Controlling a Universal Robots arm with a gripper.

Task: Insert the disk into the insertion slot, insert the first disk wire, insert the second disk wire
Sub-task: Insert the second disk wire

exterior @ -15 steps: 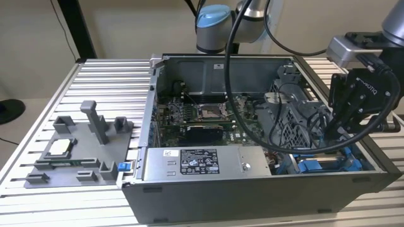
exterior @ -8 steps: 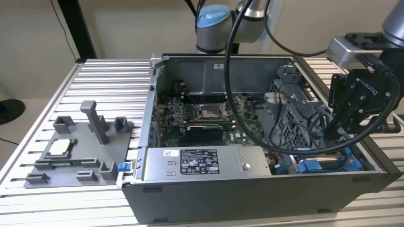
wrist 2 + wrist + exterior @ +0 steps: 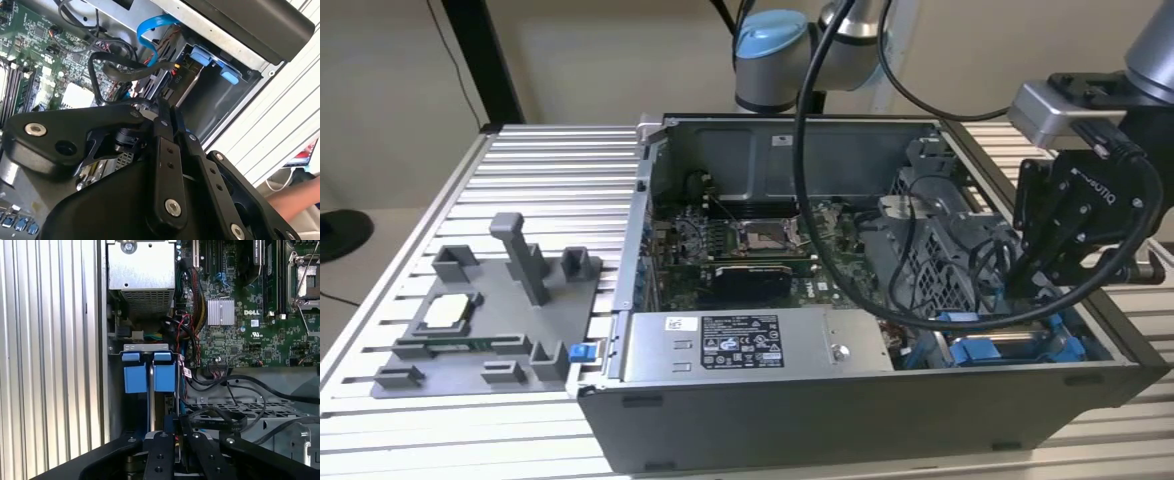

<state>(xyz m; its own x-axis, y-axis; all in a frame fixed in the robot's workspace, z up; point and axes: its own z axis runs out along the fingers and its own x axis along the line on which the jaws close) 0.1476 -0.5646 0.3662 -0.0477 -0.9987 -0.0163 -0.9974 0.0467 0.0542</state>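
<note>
The disk (image 3: 164, 378) stands edge-on in the insertion slot (image 3: 145, 347), its blue carrier tabs side by side at the slot's mouth. In the exterior view the blue carrier (image 3: 1003, 350) lies low in the case's front right corner. My gripper (image 3: 1025, 272) hangs just above it, inside the case. In both wrist views the fingers (image 3: 161, 150) are pressed close together. A black wire (image 3: 102, 75) loops from the motherboard side up to the fingertips, and my gripper (image 3: 179, 432) is shut on its end. A blue flat cable (image 3: 150, 37) runs beside the slot.
The grey labelled power-supply box (image 3: 754, 345) fills the case's front. The motherboard (image 3: 747, 245) lies behind it, and a grey perforated metal cage (image 3: 941, 250) stands beside my gripper. A grey tray of fixtures (image 3: 480, 320) sits on the ribbed table at the exterior view's left. A person's arm (image 3: 295, 197) is nearby.
</note>
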